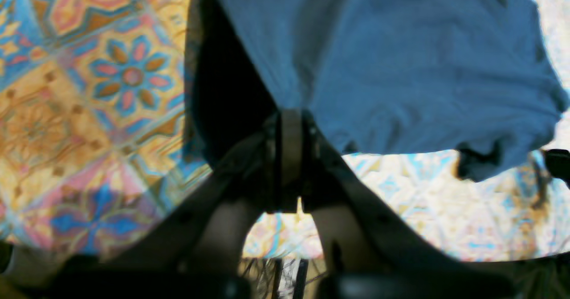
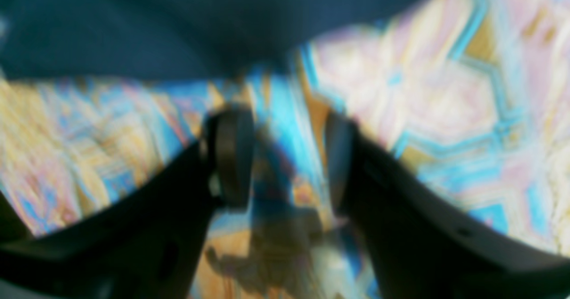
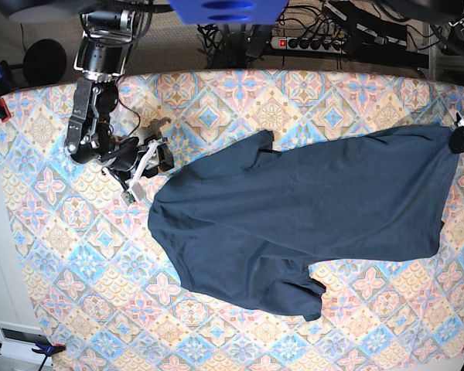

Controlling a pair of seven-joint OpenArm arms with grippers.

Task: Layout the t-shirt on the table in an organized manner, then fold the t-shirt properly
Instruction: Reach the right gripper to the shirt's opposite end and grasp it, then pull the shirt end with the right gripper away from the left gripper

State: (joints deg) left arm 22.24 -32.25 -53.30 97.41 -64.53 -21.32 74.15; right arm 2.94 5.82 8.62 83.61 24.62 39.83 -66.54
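My left hand (image 1: 291, 156) is pressed together on a corner of the t-shirt (image 3: 309, 224), pinching the navy fabric at the desk's (image 3: 54, 255) edge. My right hand (image 2: 285, 156) is spread, holding nothing, just beside the shirt's opposite end. The shirt lies stretched across the patterned desk, 1 sleeve bunched.

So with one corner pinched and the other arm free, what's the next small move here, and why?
Probably the right gripper should reach in and pinch the near shirt edge. Its jaws stand open and empty beside the t-shirt, apart from the fabric, while the left gripper is shut on the far corner. The shirt lies bunched and skewed on the table, so a second grip looks needed to spread it.
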